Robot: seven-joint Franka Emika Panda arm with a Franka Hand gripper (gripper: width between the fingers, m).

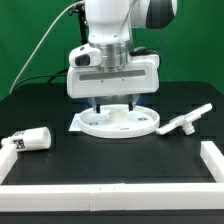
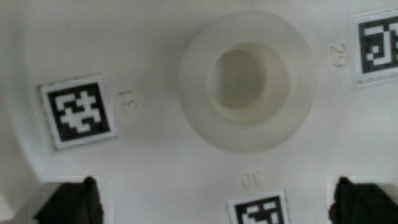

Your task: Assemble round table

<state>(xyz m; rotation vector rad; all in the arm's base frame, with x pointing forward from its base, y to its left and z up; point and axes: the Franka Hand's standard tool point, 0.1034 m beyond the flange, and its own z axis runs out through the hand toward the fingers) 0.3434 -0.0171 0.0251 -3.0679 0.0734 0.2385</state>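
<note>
Here the fingers (image 2: 71,203) stand wide apart, empty; the round disc (image 1: 140,124) lies just beneath, between them.

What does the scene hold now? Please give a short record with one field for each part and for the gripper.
round disc: flat on the black table, middle of the exterior view
post: lying on its side at the exterior view's left, apart from the disc
foot piece: on the table at the exterior view's right, apart from the disc
gripper: open, directly over the disc, holding nothing
</note>
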